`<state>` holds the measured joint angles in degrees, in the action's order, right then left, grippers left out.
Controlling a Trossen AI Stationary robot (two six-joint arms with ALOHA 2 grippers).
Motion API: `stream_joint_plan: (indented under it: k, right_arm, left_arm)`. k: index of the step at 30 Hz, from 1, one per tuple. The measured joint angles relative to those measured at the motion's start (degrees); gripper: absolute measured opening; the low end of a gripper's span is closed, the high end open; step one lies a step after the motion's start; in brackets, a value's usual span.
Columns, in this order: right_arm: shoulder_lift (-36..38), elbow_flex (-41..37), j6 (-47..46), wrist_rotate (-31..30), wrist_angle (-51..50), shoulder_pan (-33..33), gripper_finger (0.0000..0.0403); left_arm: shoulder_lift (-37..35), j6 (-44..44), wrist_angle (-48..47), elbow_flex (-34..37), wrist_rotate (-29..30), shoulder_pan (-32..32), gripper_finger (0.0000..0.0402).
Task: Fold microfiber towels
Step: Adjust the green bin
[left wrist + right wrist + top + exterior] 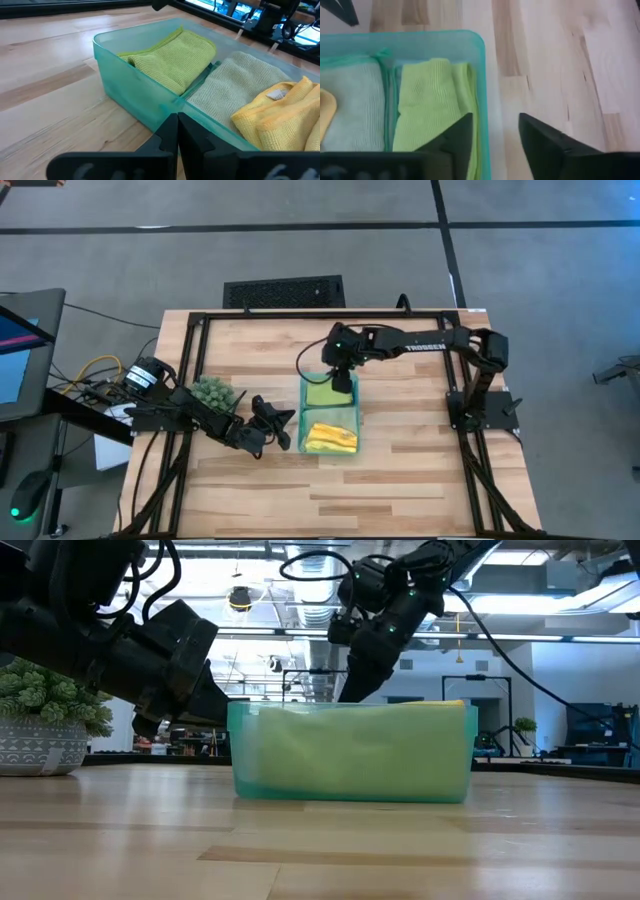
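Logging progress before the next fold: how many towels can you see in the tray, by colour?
Lime green towel: 1
Pale sage green towel: 1
Yellow towel: 1
Total: 3, all inside the teal tray. No light blue towel shows in any view.

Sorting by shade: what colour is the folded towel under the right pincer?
Lime green folded microfiber towel, clearest in the right wrist view.

Lime green towel lies folded inside teal tray.
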<state>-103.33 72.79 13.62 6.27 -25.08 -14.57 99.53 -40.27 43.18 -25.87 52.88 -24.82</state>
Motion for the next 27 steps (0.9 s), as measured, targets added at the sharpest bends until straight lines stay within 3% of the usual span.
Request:
stream_joint_plan:
  k: [4, 8, 12, 18, 23, 27]
  right_arm:
    - [-1.8, 0.2, -0.1, -0.2, 3.1, -0.2, 0.0222]
    - [-5.3, 0.1, 0.2, -0.6, 4.5, -0.2, 0.0220]
    - [-8.7, -0.1, 0.4, -2.0, 4.4, -0.2, 0.0167]
    - [-8.9, 0.0, 0.5, -2.5, 4.9, -2.2, 0.0021]
    - [-6.9, 0.0, -6.9, -3.1, 3.0, -9.5, 0.0021]
    - [-6.2, 0.0, -15.1, -4.2, -4.2, -18.3, 0.0008]
  left_arm:
    - [0.0, 0.0, -0.2, 0.0, 0.0, 0.0, 0.0000]
    - [0.0, 0.0, -0.2, 0.0, 0.0, 0.0, 0.0000]
    - [0.0, 0.1, -0.2, 0.0, -0.1, 0.0, 0.0000]
    - [0.0, 0.1, 0.0, 0.0, 0.0, 0.0, 0.0000]
    - [0.0, 0.1, -0.2, 0.0, 0.6, 0.0, 0.0000]
    - [0.0, 0.1, -0.2, 0.0, -0.2, -0.1, 0.0000]
